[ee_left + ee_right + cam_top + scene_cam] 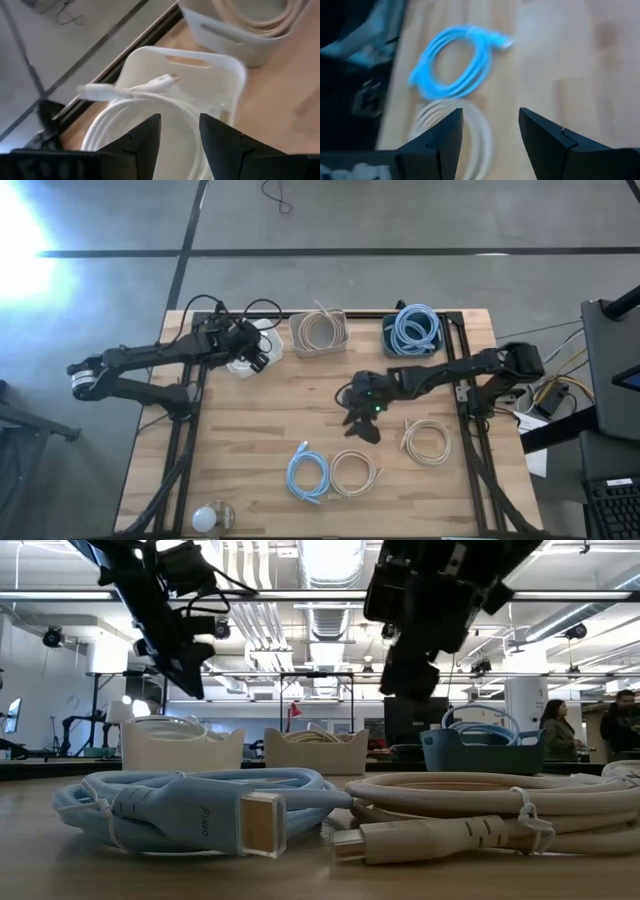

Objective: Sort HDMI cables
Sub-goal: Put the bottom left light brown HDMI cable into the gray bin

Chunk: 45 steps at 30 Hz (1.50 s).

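Three coiled HDMI cables lie flat on the table: a light blue one (308, 475) (460, 62), a beige one (355, 473) (455, 130) beside it, and another beige one (427, 440) to the right. A white coil (150, 110) lies in the white bin (245, 350). Beige coils fill the beige bin (320, 332) and blue coils the blue bin (412, 332). My left gripper (258, 356) (180, 127) hangs open over the white bin, above the white coil. My right gripper (362, 425) (490, 130) is open above the table's middle, over bare wood near the blue and beige coils.
The three bins stand in a row along the table's far edge. A small round pale object (212, 517) sits near the front left corner. Bare wood (250, 440) lies between the bins and the loose coils. In the low view, people (556, 730) stand far behind the table.
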Available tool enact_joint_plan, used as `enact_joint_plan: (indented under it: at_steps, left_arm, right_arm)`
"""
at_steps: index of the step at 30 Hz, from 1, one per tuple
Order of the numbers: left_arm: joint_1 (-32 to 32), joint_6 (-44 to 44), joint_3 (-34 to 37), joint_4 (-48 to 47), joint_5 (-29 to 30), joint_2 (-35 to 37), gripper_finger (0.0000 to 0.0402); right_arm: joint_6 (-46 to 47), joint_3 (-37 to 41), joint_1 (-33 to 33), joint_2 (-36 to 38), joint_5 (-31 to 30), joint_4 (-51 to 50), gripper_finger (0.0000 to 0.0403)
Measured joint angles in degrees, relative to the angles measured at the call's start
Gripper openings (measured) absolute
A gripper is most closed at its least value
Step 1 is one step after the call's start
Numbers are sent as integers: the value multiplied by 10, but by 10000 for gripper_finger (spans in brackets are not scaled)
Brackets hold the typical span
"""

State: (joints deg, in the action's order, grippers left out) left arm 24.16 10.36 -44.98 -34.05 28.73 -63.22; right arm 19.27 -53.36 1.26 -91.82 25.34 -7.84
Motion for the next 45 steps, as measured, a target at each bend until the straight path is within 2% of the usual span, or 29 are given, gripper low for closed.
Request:
enact_joint_plan:
  at_steps: [2, 4, 11, 17, 27, 33, 36, 38, 41, 45]
  left_arm:
    - [0, -1, 0, 6, -8, 0, 167]
    - [0, -1, 0, 10, -7, 0, 167]
    - [0, -1, 0, 13, -7, 0, 167]
    - [0, -1, 1, 15, -7, 0, 167]
    - [0, 1, 2, 16, -6, 0, 167]
    - [0, 17, 14, 32, -12, 0, 167]
    - [0, 11, 26, 49, -57, 0, 167]
    - [-2, 5, 36, 75, -117, 0, 165]
    - [-11, 4, 54, 150, -232, 0, 157]
    - [-39, 6, 92, 304, -402, 0, 144]
  right_arm:
    - [0, 0, 1, -17, 58, -2, 187]
    - [-2, 0, 7, -34, 84, -2, 187]
    - [-19, -1, 28, -93, 78, -2, 187]
    - [-57, -6, 32, -103, 74, 6, 187]
    - [-78, -5, 44, -108, 19, 7, 187]
    - [-70, -4, 82, -117, -71, 7, 187]
    - [-63, -4, 104, -122, -101, 6, 187]
    - [-50, -4, 117, -124, -124, 6, 187]
    - [-33, -5, 133, -132, -178, 4, 187]
    - [-34, -6, 143, -141, -227, 1, 172]
